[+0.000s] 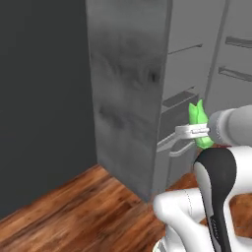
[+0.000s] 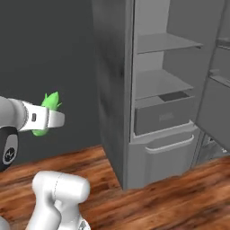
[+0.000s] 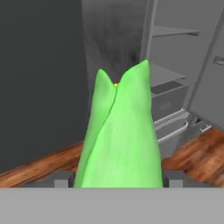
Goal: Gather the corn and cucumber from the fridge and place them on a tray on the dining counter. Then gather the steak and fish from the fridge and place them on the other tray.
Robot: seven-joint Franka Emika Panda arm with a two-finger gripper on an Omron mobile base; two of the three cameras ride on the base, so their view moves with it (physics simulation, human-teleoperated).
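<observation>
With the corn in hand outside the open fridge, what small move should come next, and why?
Probably keep the grip and turn away from the fridge toward the dining counter. The tool is shut on the corn, which is already clear of the shelves and held upright above the wooden floor, so nothing is left to pull free here.

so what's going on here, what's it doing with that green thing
The robot arm has the corn clamped in its hand, leafy tip pointing up, held up in the air in front of the open fridge. The fridge shelves that can be seen look bare, with a drawer below them. The corn appears to have been taken out and should go next to a tray on the dining counter.
</observation>
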